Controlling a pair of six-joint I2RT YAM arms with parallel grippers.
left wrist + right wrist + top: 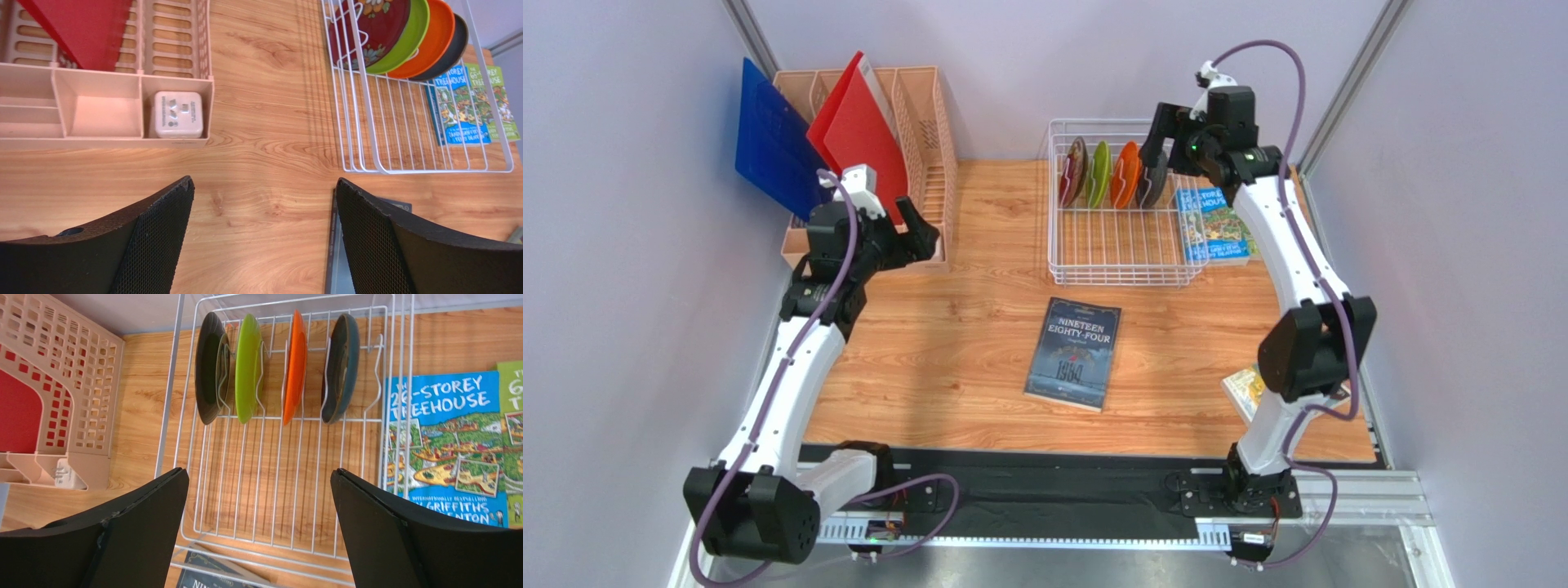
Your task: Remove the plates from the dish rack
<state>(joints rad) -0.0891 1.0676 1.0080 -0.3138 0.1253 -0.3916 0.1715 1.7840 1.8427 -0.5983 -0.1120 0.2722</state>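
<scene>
The white wire dish rack (1124, 251) stands at the back of the table, right of centre. Upright in its far end are the plates: dark red floral (1074, 172), lime green (1097, 173), orange (1123, 175) and dark teal-grey (1152, 180). My right gripper (1158, 153) hovers open above the rack's far right end, over the teal-grey plate (340, 367), and touches none of them. In its wrist view the jaws (258, 472) frame the rack floor (288, 496). My left gripper (873, 233) is open and empty near the pink organiser, above bare wood (264, 182), with the rack (423, 168) far to its right.
A salmon-pink slotted organiser (922, 135) at the back left holds a red board (860, 129) and a blue board (775, 135). A white adapter (178, 114) sits in its tray. A dark book (1073, 352) lies mid-table. Treehouse books (1212, 223) lie right of the rack. Another book (1244, 390) lies by the right arm.
</scene>
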